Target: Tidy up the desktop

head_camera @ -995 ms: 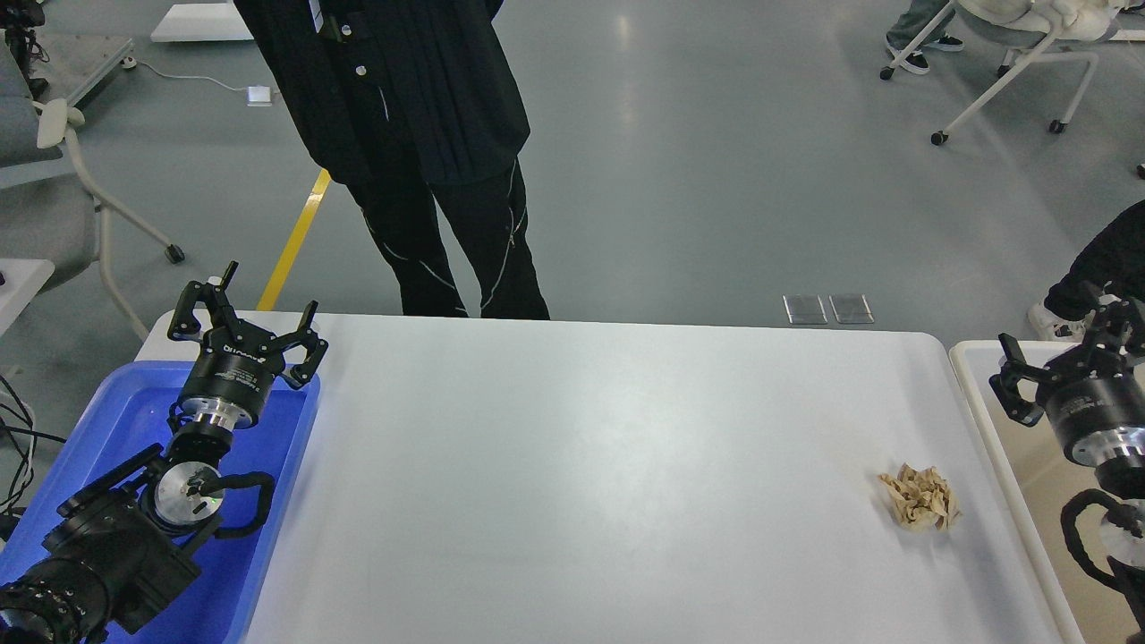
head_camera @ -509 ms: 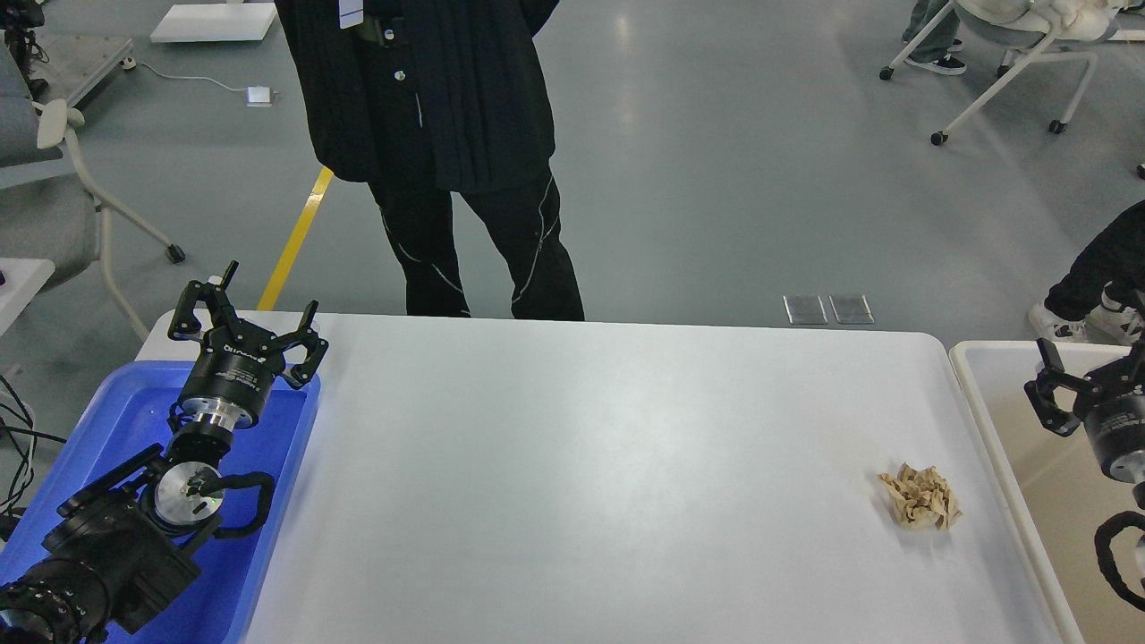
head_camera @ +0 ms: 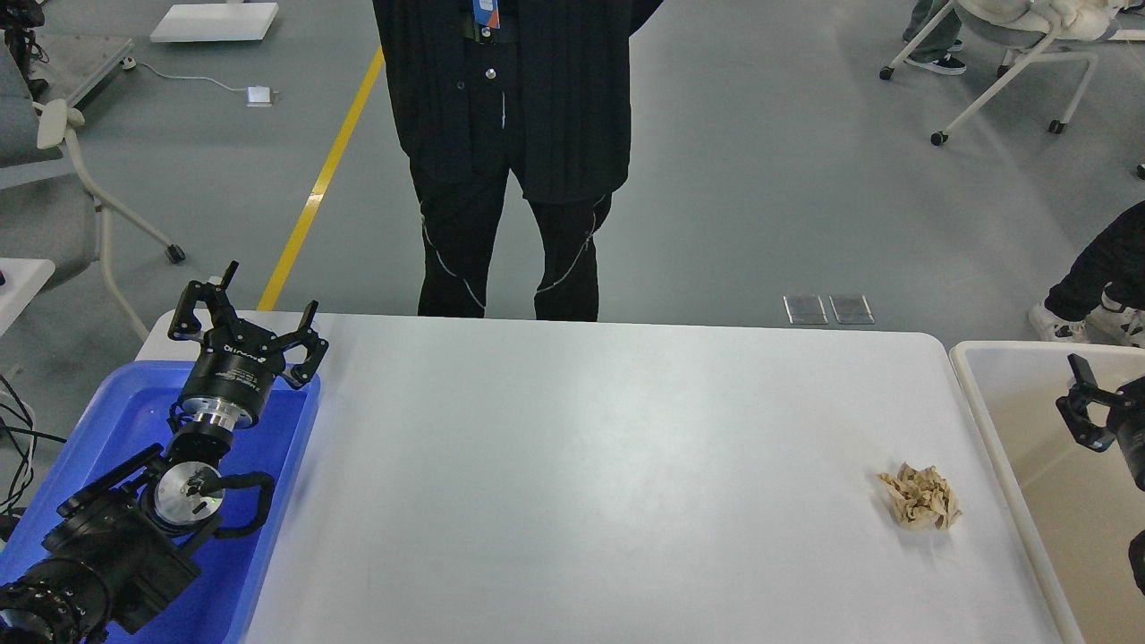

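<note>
The left gripper (head_camera: 243,311), a black two-finger claw on a black and silver wrist, hangs with its fingers spread apart and nothing between them. It sits above the far right corner of the shallow blue plastic tray (head_camera: 134,420), and the black left arm (head_camera: 116,537) runs back across that tray to the lower left edge of the view.

The right gripper (head_camera: 1093,407) shows only in part at the right edge; one dark finger is plain, the other is cut off, so whether it is spread or closed cannot be told. It hovers over the cream-white rimmed bin (head_camera: 988,420), which stands just beside the right end of the table.

Between tray and bin lies the desktop (head_camera: 590,474), a wide matte white rectangular tabletop with rounded corners. A crumpled wad of tan paper (head_camera: 920,508) rests on it near its right edge, close to the bin's rim and well apart from the left gripper.

Beyond the far edge of the table stands a person in black clothes (head_camera: 514,152), on a grey floor crossed by a yellow line (head_camera: 324,174). White-framed wheeled chairs (head_camera: 1020,63) stand further off.
</note>
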`<state>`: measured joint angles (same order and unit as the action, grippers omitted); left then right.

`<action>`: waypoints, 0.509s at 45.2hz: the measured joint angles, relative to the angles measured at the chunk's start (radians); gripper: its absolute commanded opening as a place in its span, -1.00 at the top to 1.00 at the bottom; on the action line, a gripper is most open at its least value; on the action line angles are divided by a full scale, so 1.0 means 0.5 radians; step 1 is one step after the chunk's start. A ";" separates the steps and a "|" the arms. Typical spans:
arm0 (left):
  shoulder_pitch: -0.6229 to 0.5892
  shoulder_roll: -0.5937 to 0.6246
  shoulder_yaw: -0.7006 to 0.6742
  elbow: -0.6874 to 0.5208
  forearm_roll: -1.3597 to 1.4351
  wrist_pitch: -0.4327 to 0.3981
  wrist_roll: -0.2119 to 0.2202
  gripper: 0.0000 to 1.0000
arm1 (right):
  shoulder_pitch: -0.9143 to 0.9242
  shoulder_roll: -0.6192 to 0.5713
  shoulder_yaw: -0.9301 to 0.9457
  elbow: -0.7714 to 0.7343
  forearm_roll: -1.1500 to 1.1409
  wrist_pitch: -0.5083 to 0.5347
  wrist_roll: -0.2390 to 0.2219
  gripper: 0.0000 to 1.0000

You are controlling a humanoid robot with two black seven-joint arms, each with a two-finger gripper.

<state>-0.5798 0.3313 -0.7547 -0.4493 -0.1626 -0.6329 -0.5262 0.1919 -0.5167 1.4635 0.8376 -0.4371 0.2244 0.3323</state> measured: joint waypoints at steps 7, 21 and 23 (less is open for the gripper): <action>0.000 0.000 0.000 0.000 0.000 0.000 0.000 -1.00 | -0.003 -0.024 -0.002 -0.014 -0.001 0.000 0.000 -0.99; 0.000 0.000 0.000 0.000 0.000 0.000 0.000 -1.00 | 0.046 -0.162 -0.212 -0.022 -0.103 0.009 0.001 -0.99; 0.000 0.000 0.000 0.000 0.000 0.000 0.000 -1.00 | 0.075 -0.214 -0.320 -0.022 -0.149 0.010 0.001 -0.99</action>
<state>-0.5798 0.3313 -0.7547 -0.4495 -0.1626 -0.6329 -0.5261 0.2296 -0.6236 1.3033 0.8268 -0.5118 0.2293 0.3327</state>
